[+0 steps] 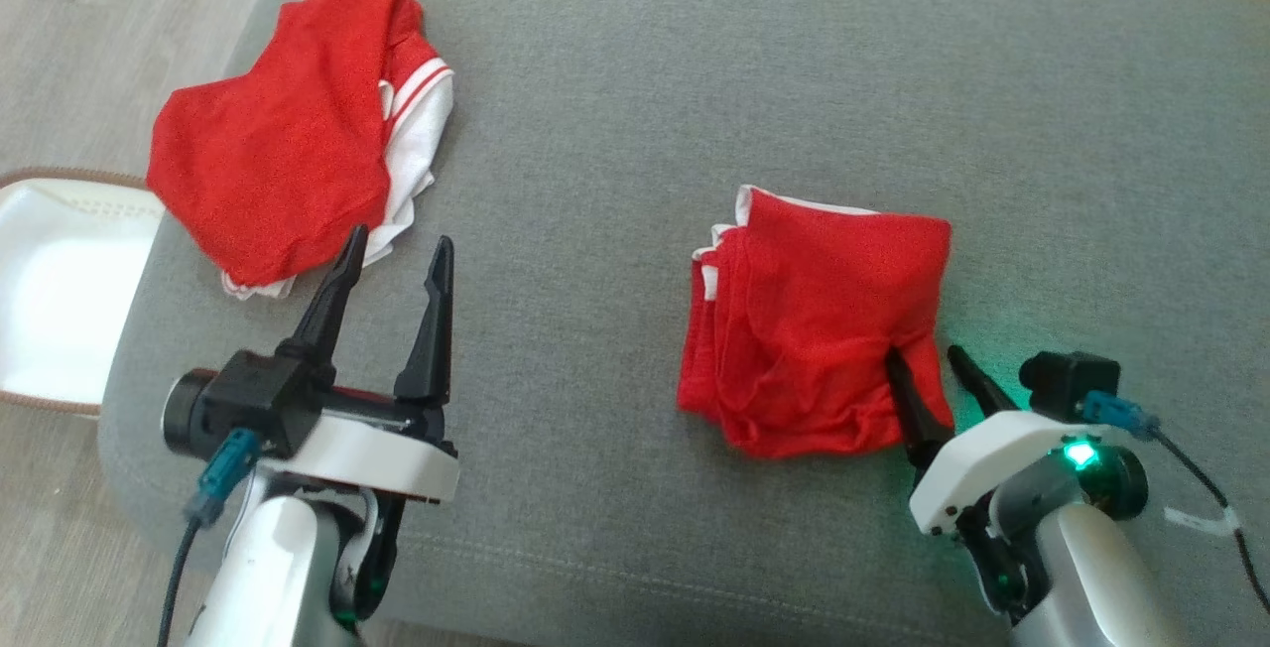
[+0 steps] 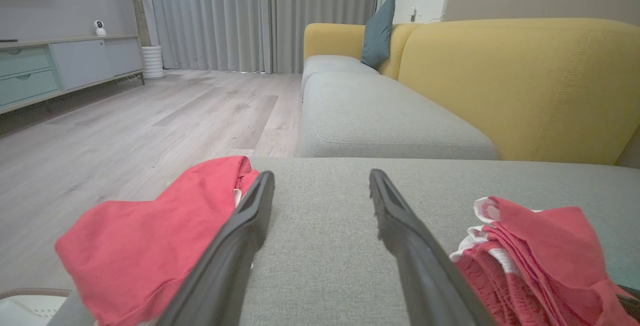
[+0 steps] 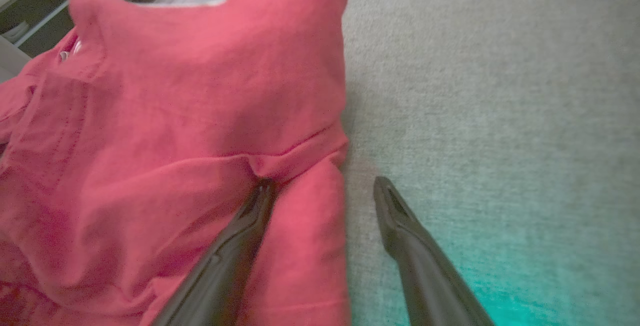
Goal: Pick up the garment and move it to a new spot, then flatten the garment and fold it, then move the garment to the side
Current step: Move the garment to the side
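Grey cushion [image 1: 695, 81]: its centre and far right lay bare. The folded garment [image 1: 814, 329] sat on the cushion's near right. The right gripper [image 1: 925, 354], jaws apart, straddled that garment's near-right corner. The left gripper [image 1: 400, 236], jaws apart and empty, hovered beside a crumpled garment [image 1: 278, 161] at the cushion's left edge.

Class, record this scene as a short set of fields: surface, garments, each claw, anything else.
Surface: grey cushion
Folded red garment: on the cushion, robot's right side
Rumpled red-and-white garment: far left of the cushion
Left claw: open, holding nothing, near the rumpled garment
Right claw: open, straddling the folded garment's right edge
Other: white basket beside the cushion, left
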Available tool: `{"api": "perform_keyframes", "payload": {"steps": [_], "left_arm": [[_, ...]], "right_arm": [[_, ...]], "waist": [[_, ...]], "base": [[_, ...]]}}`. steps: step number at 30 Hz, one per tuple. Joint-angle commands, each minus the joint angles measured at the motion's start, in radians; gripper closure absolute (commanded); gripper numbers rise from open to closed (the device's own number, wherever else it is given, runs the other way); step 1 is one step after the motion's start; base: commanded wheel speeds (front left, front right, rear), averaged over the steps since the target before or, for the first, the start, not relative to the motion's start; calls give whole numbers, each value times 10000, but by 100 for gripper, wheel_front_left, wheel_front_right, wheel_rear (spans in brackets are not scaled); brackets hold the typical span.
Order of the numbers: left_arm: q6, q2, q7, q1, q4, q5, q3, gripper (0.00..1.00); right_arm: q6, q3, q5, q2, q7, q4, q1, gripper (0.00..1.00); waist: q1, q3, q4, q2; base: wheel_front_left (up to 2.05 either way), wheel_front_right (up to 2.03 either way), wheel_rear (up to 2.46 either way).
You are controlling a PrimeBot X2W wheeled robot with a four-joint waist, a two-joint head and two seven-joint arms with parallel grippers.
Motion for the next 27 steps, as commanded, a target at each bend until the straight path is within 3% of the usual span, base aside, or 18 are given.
{"api": "perform_keyframes", "payload": {"steps": [1, 2, 3, 4, 14, 19, 27], "left_arm": [[-33, 40, -118, -418, -423, 142, 429, 0], [-55, 21, -119, -395, -448, 174, 455, 0], [-72, 0, -119, -368, -461, 204, 483, 0], [-80, -18, -119, -338, -458, 240, 507, 0], [-216, -125, -121, -152, -458, 475, 749, 0], [-274, -124, -121, -118, -517, 567, 796, 0], [-467, 4, -121, -266, -774, 775, 693, 0]], "right_arm": [[-7, 324, 76, -43, 16, -97, -358, 0], [-7, 389, 127, -43, 90, 92, -403, 0], [-7, 435, 168, -43, 113, 231, -443, 41], [-7, 470, 178, -43, 92, 315, -475, 100], [-7, 843, -88, -43, 59, 150, -637, 100], [-7, 1005, -451, -50, 128, -110, -643, 100], [-7, 1290, -803, -481, 285, -505, -985, 100]], "waist": [[0, 26, 82, 0], [0, 21, 101, 0], [0, 6, 115, 0], [0, -8, 118, 0], [0, -53, -428, 0], [0, -1, -1054, 0], [0, 438, -2730, 0]], "base": [[0, 0, 0], [0, 0, 0], [0, 0, 0], [0, 0, 0], [0, 0, 0], [0, 0, 0], [0, 0, 0]]}}
